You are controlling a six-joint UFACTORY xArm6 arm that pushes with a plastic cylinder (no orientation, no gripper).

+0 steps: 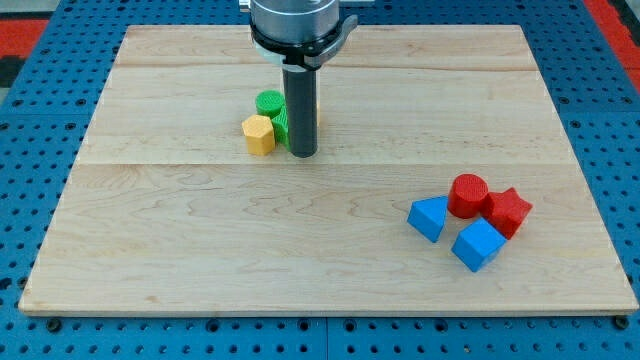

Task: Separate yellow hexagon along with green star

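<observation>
where my tip (303,153) hides the green star (282,128), the yellow hexagon (259,134) touches it.

Bright, even light; sharp; soft shadows.

Pale wooden table (200,260) of joined planks, evenly lit, resting on blue perforated pegboard (35,130), with red patches (20,30) at the top corners.

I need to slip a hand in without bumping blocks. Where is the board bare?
Bare: the view's whole left and bottom, and the middle between groups. Crowded: my tip against the green star, yellow hexagon, green cylinder; and lower right, red cylinder, red star, two blue blocks.
</observation>
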